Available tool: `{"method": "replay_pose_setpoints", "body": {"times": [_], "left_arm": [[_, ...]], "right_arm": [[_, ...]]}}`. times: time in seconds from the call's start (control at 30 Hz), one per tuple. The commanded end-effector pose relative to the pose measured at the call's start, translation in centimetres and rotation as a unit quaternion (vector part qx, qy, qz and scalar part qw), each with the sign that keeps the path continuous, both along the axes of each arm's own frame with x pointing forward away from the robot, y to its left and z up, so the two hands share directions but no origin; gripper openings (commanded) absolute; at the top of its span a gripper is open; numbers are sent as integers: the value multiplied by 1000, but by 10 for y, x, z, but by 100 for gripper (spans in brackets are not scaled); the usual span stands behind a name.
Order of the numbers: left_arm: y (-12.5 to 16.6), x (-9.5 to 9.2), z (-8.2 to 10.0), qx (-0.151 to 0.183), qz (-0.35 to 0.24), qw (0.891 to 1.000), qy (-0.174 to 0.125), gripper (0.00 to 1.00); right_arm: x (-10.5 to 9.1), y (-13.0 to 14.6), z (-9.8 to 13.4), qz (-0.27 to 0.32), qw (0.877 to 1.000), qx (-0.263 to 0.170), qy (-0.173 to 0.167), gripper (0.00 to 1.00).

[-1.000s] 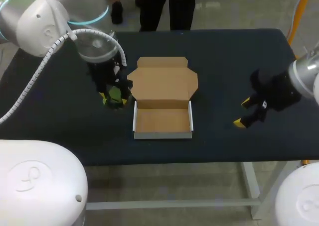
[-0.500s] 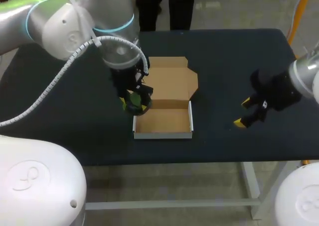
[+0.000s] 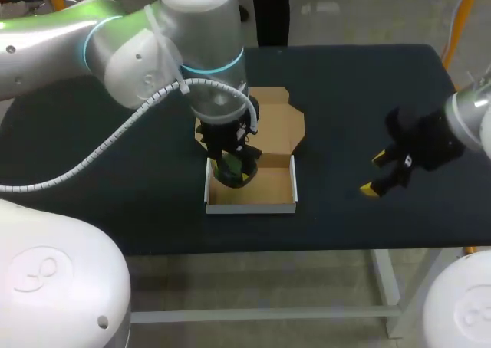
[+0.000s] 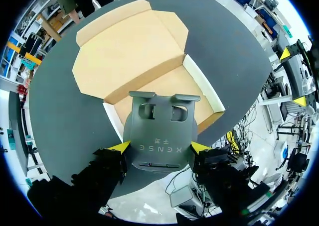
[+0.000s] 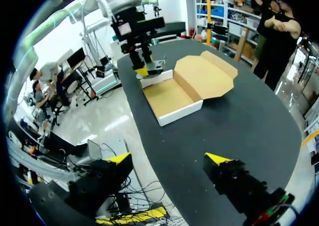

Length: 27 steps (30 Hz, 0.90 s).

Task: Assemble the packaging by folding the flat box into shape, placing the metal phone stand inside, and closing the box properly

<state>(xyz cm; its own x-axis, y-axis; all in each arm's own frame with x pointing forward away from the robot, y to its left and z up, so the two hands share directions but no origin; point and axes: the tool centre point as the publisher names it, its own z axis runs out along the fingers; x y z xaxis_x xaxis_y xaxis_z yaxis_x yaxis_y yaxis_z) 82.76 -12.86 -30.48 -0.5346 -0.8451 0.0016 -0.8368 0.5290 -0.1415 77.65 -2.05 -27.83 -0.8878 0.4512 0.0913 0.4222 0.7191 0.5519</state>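
Stand (image 4: 158, 136) now over box (image 3: 251, 205) — carried in from the left.
Left claw (image 3: 232, 175) clamps it; right claw (image 3: 374, 174) gapes, unmoved.

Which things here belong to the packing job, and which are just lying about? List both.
Belongs to the job:
- cardboard box, folded into shape, lid open
- metal phone stand, held by the left gripper
- right gripper, open, off to the side of the box

Just there:
- only the dark table
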Motion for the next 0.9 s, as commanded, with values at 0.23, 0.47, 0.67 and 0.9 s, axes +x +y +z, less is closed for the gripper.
{"method": "replay_pose_setpoints", "body": {"times": [0.23, 0.47, 0.67, 0.9], "left_arm": [[-18, 13, -25, 5, -15, 1000, 9, 0], [-25, 20, -42, -2, -26, 1000, 10, 0], [-29, 27, -55, -3, -30, 999, 16, 0], [-31, 26, -65, -2, -38, 999, 19, 0]], "right_arm": [[0, -1, 1, 1, 1000, 2, 0, 100], [0, -1, 1, 1, 1000, 2, 0, 100], [0, -1, 1, 1, 1000, 2, 0, 100], [0, -1, 1, 1, 1000, 2, 0, 100]]}}
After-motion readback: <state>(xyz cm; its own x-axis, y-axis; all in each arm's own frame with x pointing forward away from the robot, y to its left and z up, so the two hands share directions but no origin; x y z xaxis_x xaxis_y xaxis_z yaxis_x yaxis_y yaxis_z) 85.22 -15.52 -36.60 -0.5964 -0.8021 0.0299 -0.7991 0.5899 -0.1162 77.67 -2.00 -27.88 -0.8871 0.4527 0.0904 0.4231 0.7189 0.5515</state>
